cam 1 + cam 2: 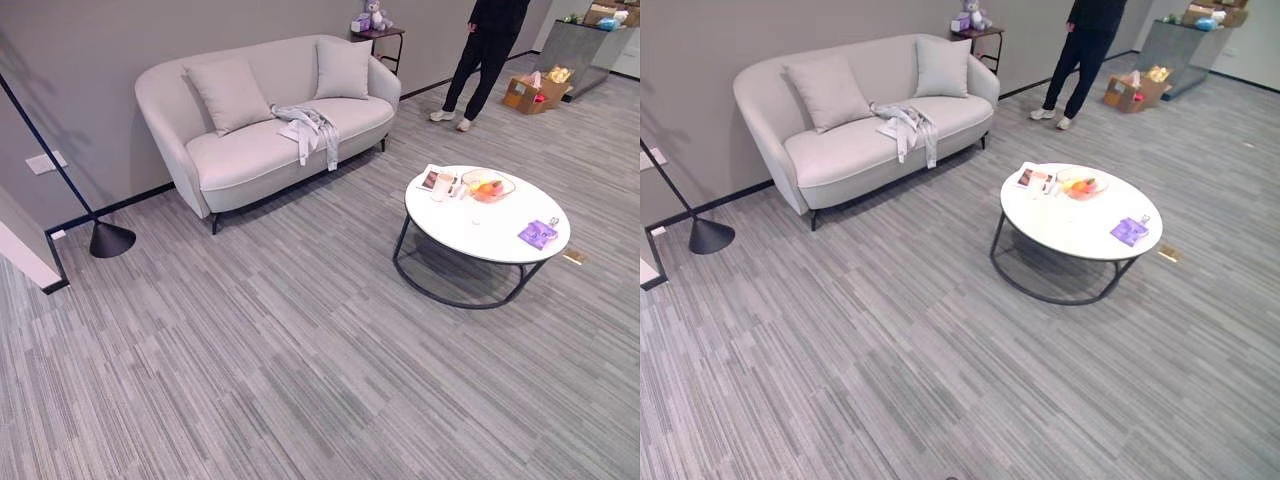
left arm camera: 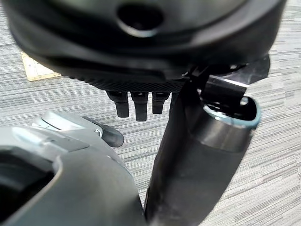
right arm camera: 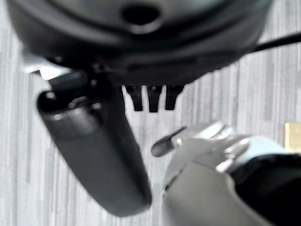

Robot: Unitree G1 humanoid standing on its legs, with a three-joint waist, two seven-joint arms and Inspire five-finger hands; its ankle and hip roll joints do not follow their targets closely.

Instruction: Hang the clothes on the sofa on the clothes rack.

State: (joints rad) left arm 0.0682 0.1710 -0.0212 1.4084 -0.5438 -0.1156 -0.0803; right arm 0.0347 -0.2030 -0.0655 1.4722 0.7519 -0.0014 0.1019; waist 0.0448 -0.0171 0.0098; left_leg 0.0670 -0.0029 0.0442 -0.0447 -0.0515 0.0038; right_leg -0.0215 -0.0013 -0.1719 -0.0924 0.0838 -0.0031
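A light grey garment [image 1: 312,125] lies crumpled on the seat of the pale sofa [image 1: 250,155], one end hanging over the front edge. The sofa stands against the far wall with two cushions on it. By the wall at the left a slanted black pole with a cone-shaped foot [image 1: 110,238] stands on the floor; no more of it is visible. My left hand [image 2: 136,104] hangs over the striped grey carpet with straight fingers and holds nothing. My right hand [image 3: 153,100] hangs the same way, open and empty. Both are far from the sofa.
A round white table [image 1: 490,235] on a black frame stands at the right, with a fruit bowl [image 1: 487,186], a cup and a purple item [image 1: 538,234]. A person [image 1: 480,60] stands beyond it near a cardboard box [image 1: 525,93]. Open carpet stretches between me and the sofa.
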